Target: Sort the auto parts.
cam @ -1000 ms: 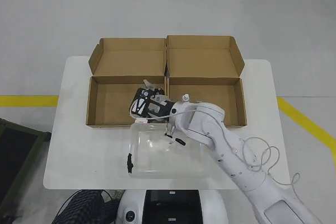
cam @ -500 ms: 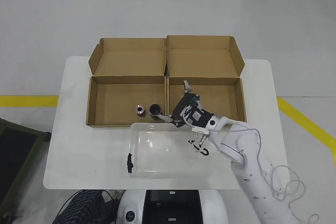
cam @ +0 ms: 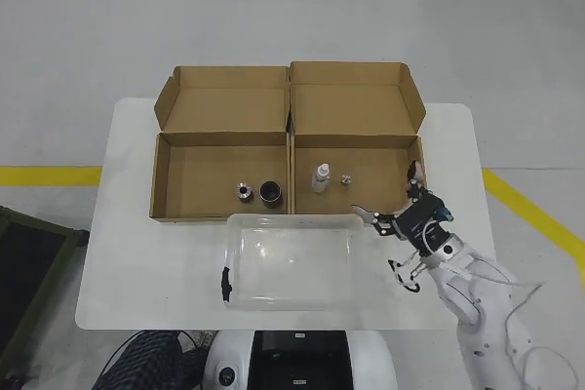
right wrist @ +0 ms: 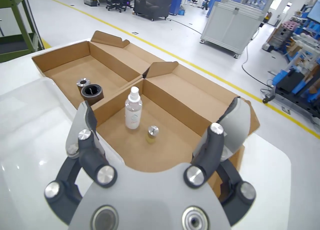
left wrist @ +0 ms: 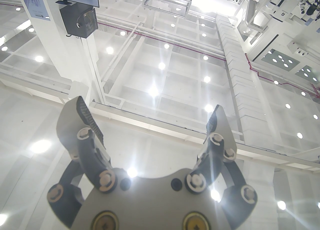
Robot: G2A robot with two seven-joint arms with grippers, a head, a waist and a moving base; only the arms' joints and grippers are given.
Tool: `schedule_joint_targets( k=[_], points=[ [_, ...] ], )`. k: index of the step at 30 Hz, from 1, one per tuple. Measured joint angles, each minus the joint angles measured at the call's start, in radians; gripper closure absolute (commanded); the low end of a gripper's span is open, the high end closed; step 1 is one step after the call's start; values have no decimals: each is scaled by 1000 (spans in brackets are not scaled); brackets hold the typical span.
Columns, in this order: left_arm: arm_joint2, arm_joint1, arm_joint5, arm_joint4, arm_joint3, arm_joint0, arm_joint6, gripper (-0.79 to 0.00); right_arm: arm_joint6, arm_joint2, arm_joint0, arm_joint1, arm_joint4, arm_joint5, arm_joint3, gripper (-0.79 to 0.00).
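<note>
Within one sec. the right gripper (cam: 386,189) goes a long way: first it is high over the near corner of the left box (cam: 190,175), half a sec. later over the right box (cam: 380,161), and now it is pulled back to the outer near corner of that box, near the table (cam: 136,244) edge. Its fingers are wide apart w/ nothing between them. As the arm moves away, the parts come into view. A small metal cylinder (cam: 242,190) and a dark sleeve (cam: 270,191) stand just beside each other in the left box. A spray bottle (cam: 321,176) and a small capped piece (cam: 345,179) stand upright in the right box, near but apart. I cannot tell if the gripper itself put any of them down. The left gripper (left wrist: 148,104) points up to the ceiling, fingers also spread and holding nothing. The clear tray (cam: 292,218) sits in front of both boxes. My judgement: every part I can see is already in a box, so the sorting is prob. finished or very near, and the arm is retreating, not approaching a new part.
</note>
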Motion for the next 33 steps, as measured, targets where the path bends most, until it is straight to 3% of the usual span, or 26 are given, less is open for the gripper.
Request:
schedule_joint_targets(
  k=[9, 20, 33],
  points=[
    [0, 0, 0, 0, 0, 0, 0, -785, -188, 166, -141, 18, -4, 26, 4, -785],
    [0, 0, 0, 0, 0, 0, 0, -785, -311, 276, -242, 28, 5, 60, 20, -785],
    [0, 0, 0, 0, 0, 0, 0, -784, -316, 297, -259, 31, 33, 63, 30, -785]
  ],
)
